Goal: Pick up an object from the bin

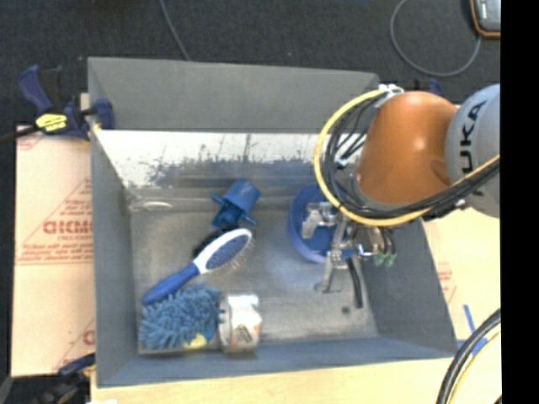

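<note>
A blue round dish (pixel 301 221) is seen just beside the claw (pixel 341 293), on its left and toward the back wall, partly hidden under the wrist; it is judged the nearest candidate, though nothing is yet gripped; the claw's fingers are spread apart with the dish's rim seen between them, and one is hung over the dish. Farther left a blue-and-white hairbrush (pixel 221 255) is laid slantwise, head toward the claw, handle away toward the near wall; beyond it a blue cup (pixel 234 202), and on its near side a shaggy blue duster (pixel 173 322) and a small white pot (pixel 240 322) are found well apart from the claw.
</note>
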Controlling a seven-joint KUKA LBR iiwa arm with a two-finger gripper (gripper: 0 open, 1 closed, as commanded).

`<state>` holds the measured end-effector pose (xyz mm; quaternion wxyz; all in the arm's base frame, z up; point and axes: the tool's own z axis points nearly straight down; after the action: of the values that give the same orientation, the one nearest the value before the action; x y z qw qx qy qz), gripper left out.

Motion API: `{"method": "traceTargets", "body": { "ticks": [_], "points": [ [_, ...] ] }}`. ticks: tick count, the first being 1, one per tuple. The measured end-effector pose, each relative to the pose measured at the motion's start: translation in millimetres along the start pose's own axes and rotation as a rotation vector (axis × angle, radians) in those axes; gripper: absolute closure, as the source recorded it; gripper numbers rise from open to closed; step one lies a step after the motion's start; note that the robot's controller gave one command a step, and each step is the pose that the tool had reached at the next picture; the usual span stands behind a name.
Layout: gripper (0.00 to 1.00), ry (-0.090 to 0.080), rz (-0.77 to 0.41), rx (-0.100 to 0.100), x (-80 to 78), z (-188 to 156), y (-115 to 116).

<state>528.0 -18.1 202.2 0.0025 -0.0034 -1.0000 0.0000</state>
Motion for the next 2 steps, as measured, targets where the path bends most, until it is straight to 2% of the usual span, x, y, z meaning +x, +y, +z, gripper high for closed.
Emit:
{"method": "traceTargets", "body": {
  "ticks": [1, 2],
  "points": [
    [0.0, -0.009, -0.001, 0.001, -2.0, -4.1, -0.2],
    [0.0, -0.013, 0.13, -0.001, -88.1, 132.1, -53.3]
  ]
}}
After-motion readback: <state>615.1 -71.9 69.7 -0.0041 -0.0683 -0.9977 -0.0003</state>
